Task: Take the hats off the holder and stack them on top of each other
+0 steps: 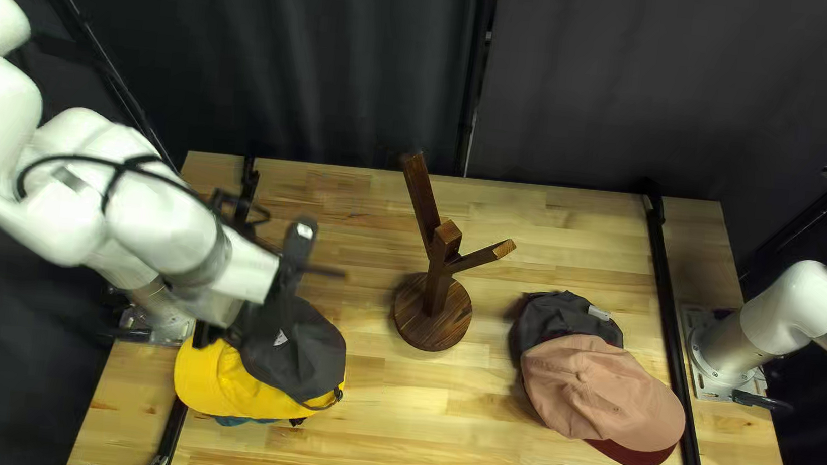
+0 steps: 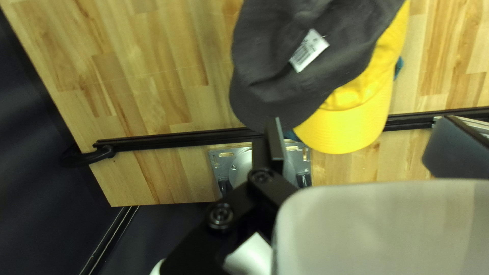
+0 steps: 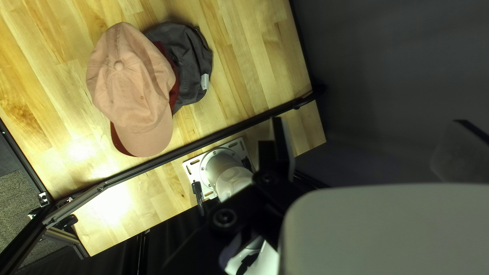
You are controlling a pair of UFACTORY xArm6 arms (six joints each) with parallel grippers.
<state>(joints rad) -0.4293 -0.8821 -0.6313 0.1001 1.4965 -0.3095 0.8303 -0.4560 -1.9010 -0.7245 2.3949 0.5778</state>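
Observation:
The wooden hat holder [image 1: 438, 280] stands bare at the table's middle. To its left a dark grey cap [image 1: 292, 346] with a white tag [image 2: 308, 49] lies on a yellow cap [image 1: 217, 384], and a bit of teal cloth [image 1: 244, 422] peeks out beneath. My left gripper [image 1: 297, 263] hovers just above this pile, open [image 2: 363, 147], with nothing between its fingers [image 2: 273, 139]. To the holder's right a pink cap [image 1: 595, 390] lies over a maroon cap and another dark grey cap [image 1: 565, 315]. My right gripper [image 3: 370, 152] is open and empty, high up beyond the table's right edge, well away from the pink cap [image 3: 128, 88].
Black rails [image 1: 667, 317] run front to back near both table sides. The arm base plates [image 1: 719, 368] sit outside them. Bare wood [image 1: 438, 447] stretches across the front between the two piles. A dark curtain hangs behind the far edge.

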